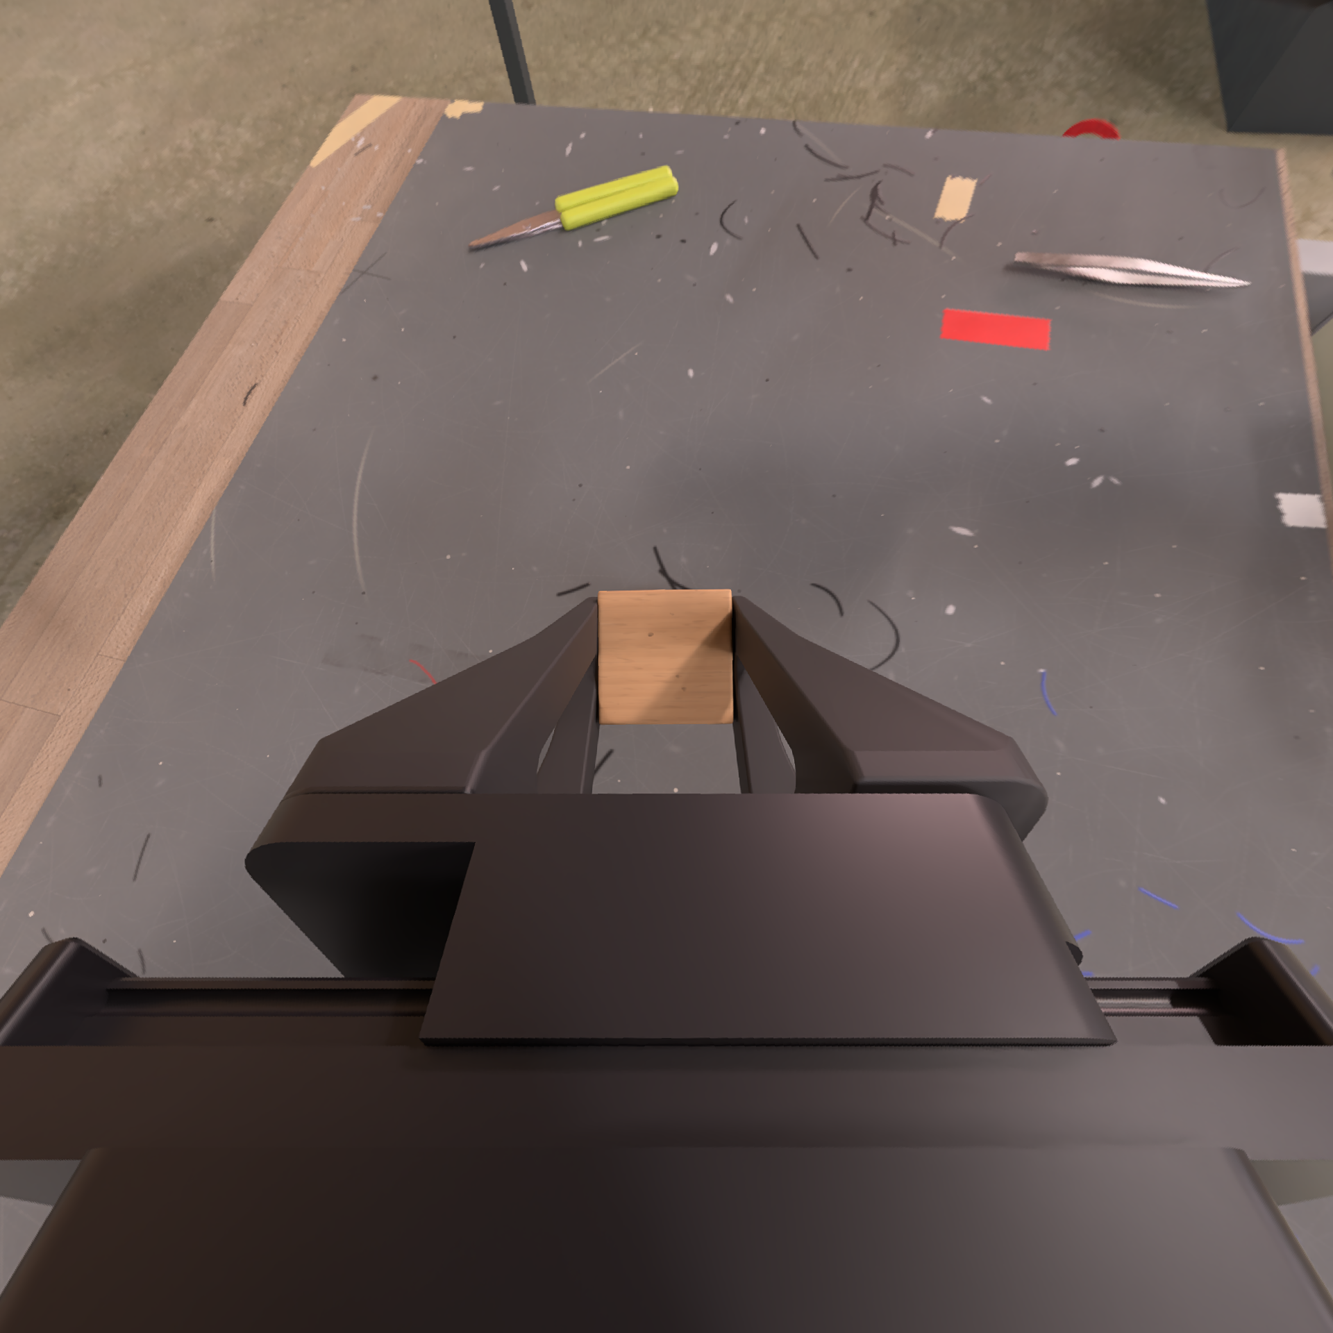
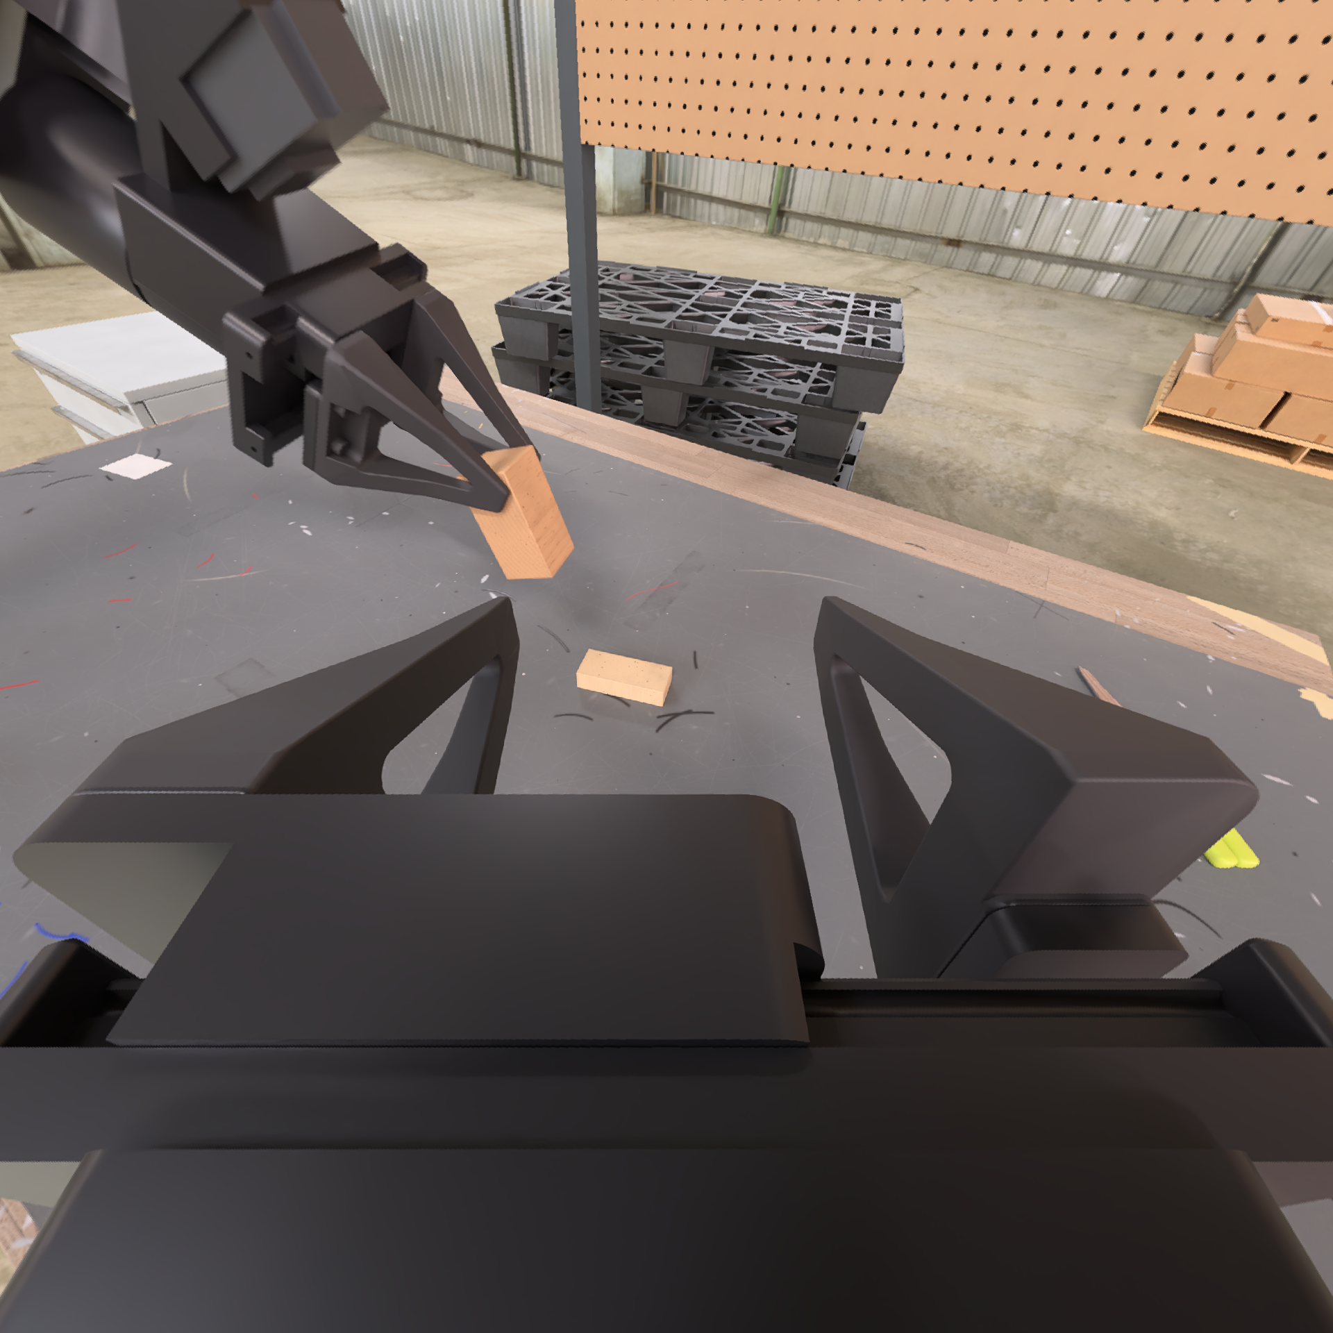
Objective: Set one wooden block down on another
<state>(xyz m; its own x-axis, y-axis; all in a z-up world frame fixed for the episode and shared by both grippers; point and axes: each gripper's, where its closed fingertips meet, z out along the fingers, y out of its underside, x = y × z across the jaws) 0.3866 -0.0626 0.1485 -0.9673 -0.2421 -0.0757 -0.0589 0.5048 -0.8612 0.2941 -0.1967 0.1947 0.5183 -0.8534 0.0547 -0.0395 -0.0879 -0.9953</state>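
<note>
left end effector (image 1: 665,653) is clamped on one wooden block (image 2: 530,521), held tilted above the table (image 2: 361,649) and off to the side of the flat block (image 2: 625,676), so releasing now risks a miss or topple; right end effector (image 2: 667,635) gapes wide, empty.

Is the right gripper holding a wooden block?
No, the right gripper is open and empty; the flat block lies on the table beyond its fingertips.
</note>
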